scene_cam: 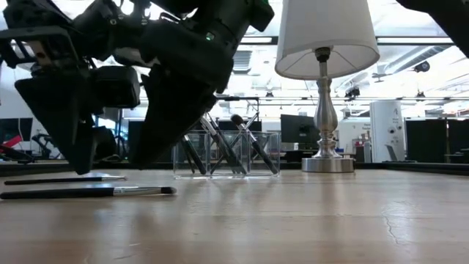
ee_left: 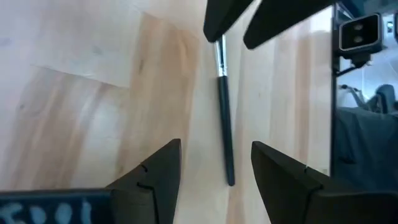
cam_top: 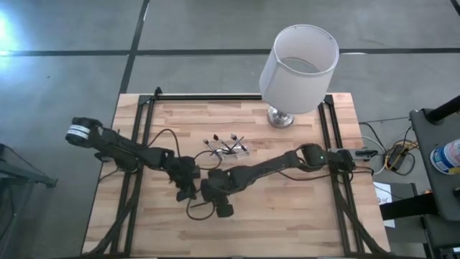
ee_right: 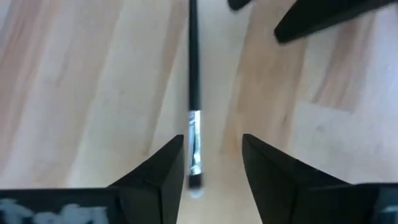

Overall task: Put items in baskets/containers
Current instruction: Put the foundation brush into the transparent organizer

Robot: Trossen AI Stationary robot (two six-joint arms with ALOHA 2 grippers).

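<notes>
Your right gripper (ee_right: 211, 165) is released, fingers straddling a makeup brush (ee_right: 194, 93) flat on the table (ee_right: 74, 74), probably not touching; left gripper (ee_left: 214, 171) open at the brush's other end.

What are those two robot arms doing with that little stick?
Both arms are low over the wooden table. The left gripper and the right gripper are both open, one at each end of a thin brush lying flat on the wood. Neither is holding it. Other brushes already stand in the clear container near the lamp.
</notes>
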